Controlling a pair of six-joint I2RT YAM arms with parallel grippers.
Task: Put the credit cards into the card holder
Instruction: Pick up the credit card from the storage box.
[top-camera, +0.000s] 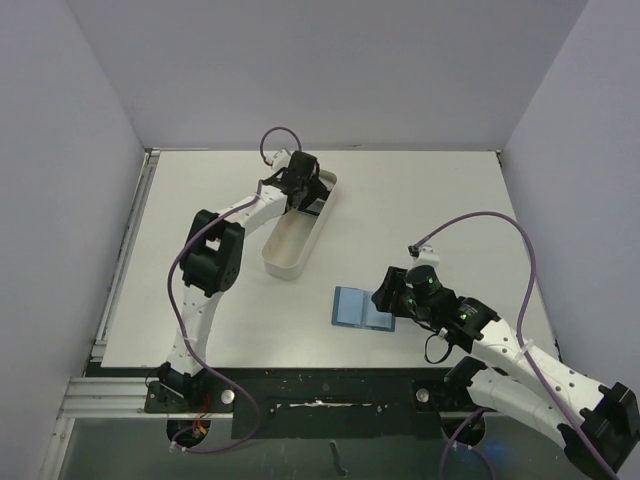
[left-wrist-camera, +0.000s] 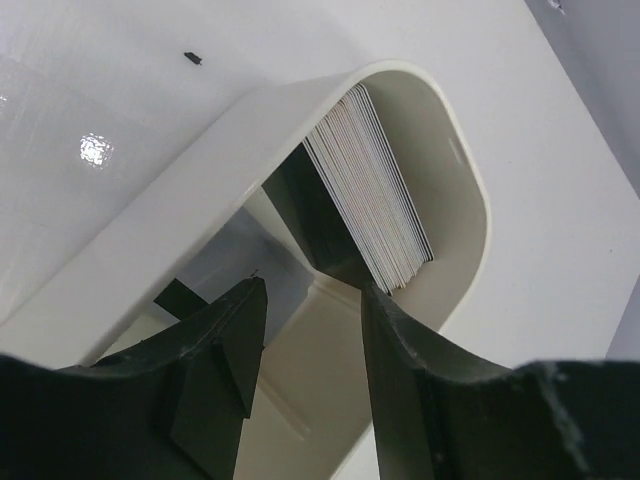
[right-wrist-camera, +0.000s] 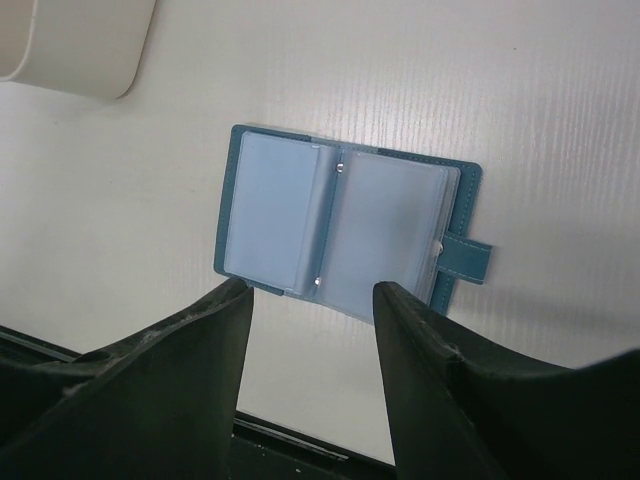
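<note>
L tool (left-wrist-camera: 312, 290) is down inside the far end of the tray (top-camera: 290, 255), jaws apart. The tray floor shows in the gap betw. the fingers and nothing is pinched there, so it's open. Just past its tips the cards (left-wrist-camera: 375, 190) stand on edge in a tight pack, mostly pale edges, leaning vs. the tray's rounded end wall. A dark card (left-wrist-camera: 305, 215) lies vs. the pack's near face. Its lower corner is close to the right-hand finger in the wrist view; can't tell if they touch.

Tray is a long white oblong lying at a slant on the surface (top-camera: 420, 200), far end by the L tool and near end pointing toward the arm bases.

Holder (right-wrist-camera: 340, 225) lies open and flat on the surface, inside up, near the front and right of centre, well apart from the tray's near end. It has a teal cover and two lighter blue leaves of clear pockets (right-wrist-camera: 275, 205). The snap tab (right-wrist-camera: 465, 258) sticks out on the right side in the R wrist view.

R tool (right-wrist-camera: 312, 288) hovers over the holder's edge – in the top view it's at the holder's right side. Jaws are spread, nothing betw. them, not gripping the holder – open.
</note>
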